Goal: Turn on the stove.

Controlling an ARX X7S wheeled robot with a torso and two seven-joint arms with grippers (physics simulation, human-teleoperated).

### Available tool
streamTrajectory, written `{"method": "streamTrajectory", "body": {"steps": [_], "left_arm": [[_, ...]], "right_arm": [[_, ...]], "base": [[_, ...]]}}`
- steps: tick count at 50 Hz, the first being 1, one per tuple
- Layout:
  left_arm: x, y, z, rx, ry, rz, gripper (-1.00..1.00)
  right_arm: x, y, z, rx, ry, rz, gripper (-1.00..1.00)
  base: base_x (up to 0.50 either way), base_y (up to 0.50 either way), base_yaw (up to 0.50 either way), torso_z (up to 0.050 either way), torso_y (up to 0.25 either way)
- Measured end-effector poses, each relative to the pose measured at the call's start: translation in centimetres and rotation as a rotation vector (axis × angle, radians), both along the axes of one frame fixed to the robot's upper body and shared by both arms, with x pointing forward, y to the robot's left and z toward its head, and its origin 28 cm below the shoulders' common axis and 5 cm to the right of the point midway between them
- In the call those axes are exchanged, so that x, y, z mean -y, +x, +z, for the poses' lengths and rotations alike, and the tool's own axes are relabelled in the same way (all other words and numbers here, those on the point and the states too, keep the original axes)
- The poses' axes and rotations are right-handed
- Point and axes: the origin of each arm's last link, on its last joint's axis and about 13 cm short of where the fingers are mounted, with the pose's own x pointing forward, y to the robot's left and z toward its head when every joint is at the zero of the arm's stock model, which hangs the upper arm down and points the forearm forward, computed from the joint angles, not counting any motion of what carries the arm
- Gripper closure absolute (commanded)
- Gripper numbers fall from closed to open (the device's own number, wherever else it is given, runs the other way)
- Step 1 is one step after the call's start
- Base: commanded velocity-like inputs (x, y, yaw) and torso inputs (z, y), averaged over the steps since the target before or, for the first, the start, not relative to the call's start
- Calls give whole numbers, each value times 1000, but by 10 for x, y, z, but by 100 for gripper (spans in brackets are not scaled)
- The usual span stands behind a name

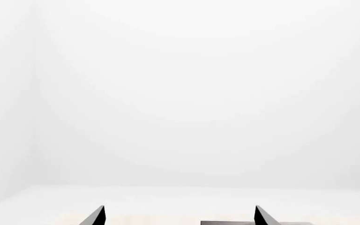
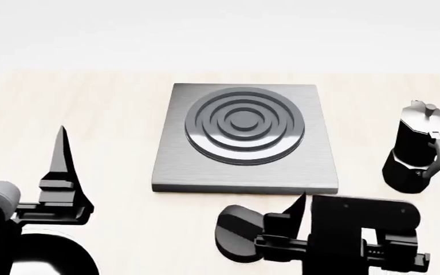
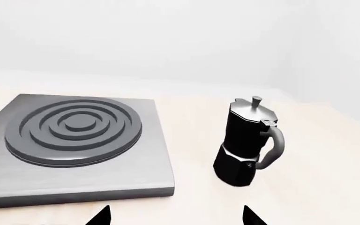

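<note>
The stove [image 2: 243, 172] is a flat grey metal slab with a dark ringed burner [image 2: 243, 123], lying mid-table. Its small round black knob [image 2: 234, 232] sits on the table just in front of the slab, partly covered by my right arm. My right gripper [image 3: 176, 214] is open and empty, hovering before the slab's [image 3: 73, 183] near right corner; one finger [image 2: 299, 209] rises beside the knob. My left gripper [image 1: 180, 218] is open and empty too, to the left of the stove, with a finger [image 2: 62, 163] pointing away from me. A strip of the slab [image 1: 230, 223] shows between its tips.
A black faceted moka pot [image 2: 417, 149] stands right of the stove, also seen as the moka pot [image 3: 249, 143] close ahead of my right gripper. A black rounded shape [image 2: 55, 258], apparently the frying pan, lies under my left arm. The pale wooden table [image 2: 90, 103] ends at a white wall.
</note>
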Motion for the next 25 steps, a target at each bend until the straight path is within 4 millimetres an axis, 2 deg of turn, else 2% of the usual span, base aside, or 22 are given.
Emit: {"method": "streamTrajectory", "body": {"steps": [25], "left_arm": [[0, 0, 0, -2, -1, -2, -100]], "right_arm": [[-10, -12, 23, 108, -72, 54, -100]], "base": [[0, 0, 0, 0, 0]]}}
